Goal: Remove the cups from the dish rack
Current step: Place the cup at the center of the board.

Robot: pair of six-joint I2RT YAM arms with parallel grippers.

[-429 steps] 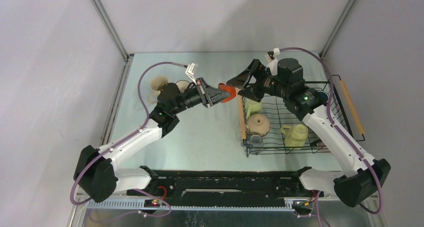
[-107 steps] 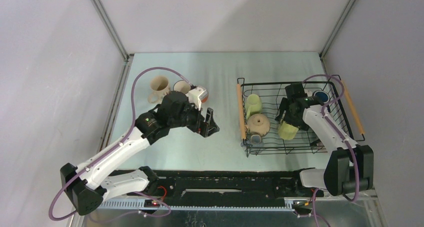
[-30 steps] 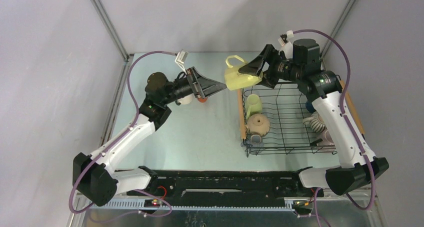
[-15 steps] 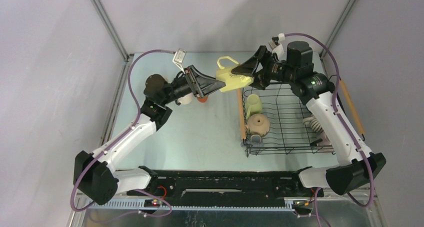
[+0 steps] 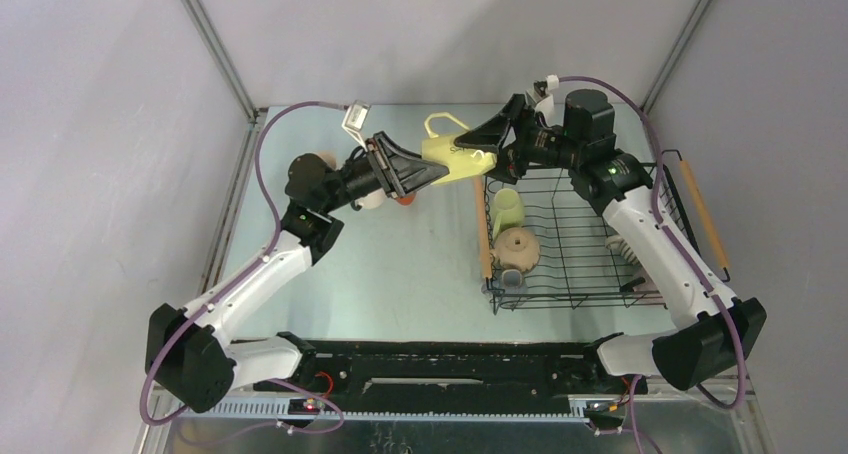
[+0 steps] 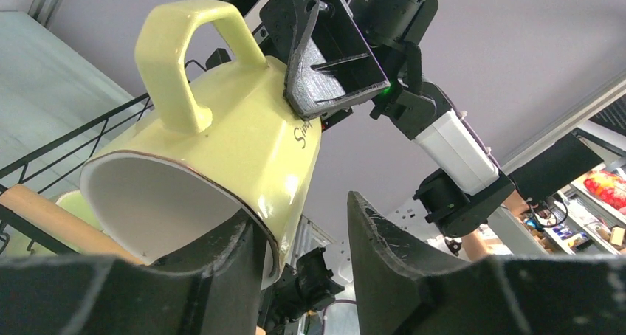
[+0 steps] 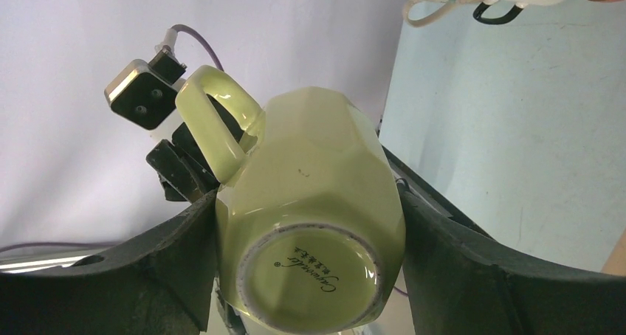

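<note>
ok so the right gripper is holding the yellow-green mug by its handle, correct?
Not by the handle. The right gripper clamps the yellow-green mug across its body, and the handle sticks out free. The right wrist view shows it.

The pale yellow mug (image 5: 460, 164) hangs tilted, handle up, over the far-left corner of the dish rack (image 5: 483, 236). A yellow-green mug (image 5: 507, 210) and a tan teapot (image 5: 517, 246) lie inside.
</note>
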